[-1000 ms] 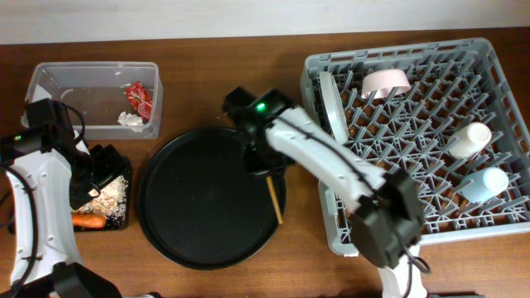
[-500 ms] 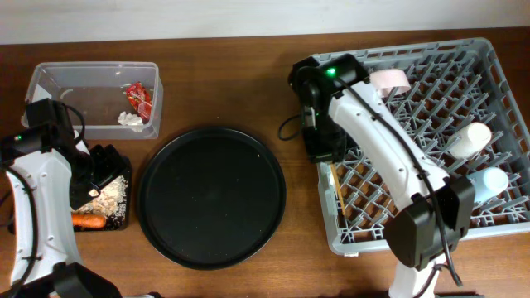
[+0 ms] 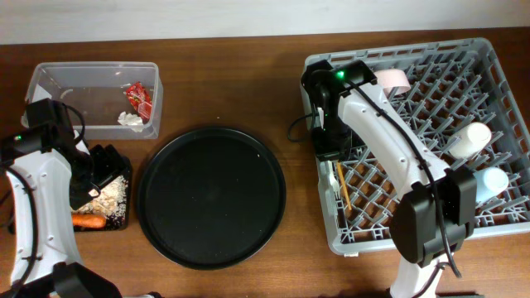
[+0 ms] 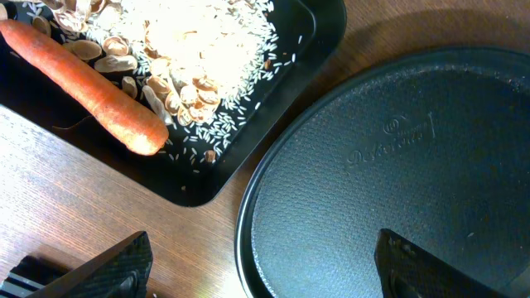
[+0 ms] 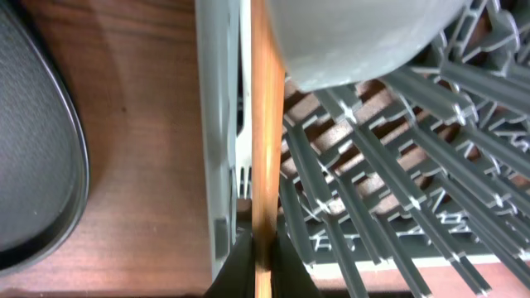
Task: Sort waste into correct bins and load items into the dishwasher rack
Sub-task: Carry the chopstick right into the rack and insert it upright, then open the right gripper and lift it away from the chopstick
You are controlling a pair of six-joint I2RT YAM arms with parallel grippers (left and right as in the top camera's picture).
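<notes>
My right gripper (image 3: 330, 147) is shut on the thin wooden stick (image 3: 341, 184) over the left side of the grey dishwasher rack (image 3: 414, 242). In the right wrist view the stick (image 5: 267, 124) runs up from the shut jaws (image 5: 265, 258), beside a white fork (image 5: 243, 161) at the rack wall. A light pink bowl (image 3: 387, 80), a small white cup (image 3: 468, 139) and a light blue cup (image 3: 484, 184) sit in the rack. My left gripper (image 4: 265, 273) is open and empty beside the flat black tray (image 4: 248, 157), which holds rice (image 4: 207, 41) and a carrot (image 4: 83, 87).
A large round black tray (image 3: 211, 197) lies between the two arms and shows in the left wrist view (image 4: 397, 165). The clear tub (image 3: 50, 87) at the back left holds a red wrapper (image 3: 138, 99) and a white tissue wad (image 3: 130, 120).
My right gripper has carried the wooden stick from the round black tray to the left side of the rack. The left arm has not moved.
</notes>
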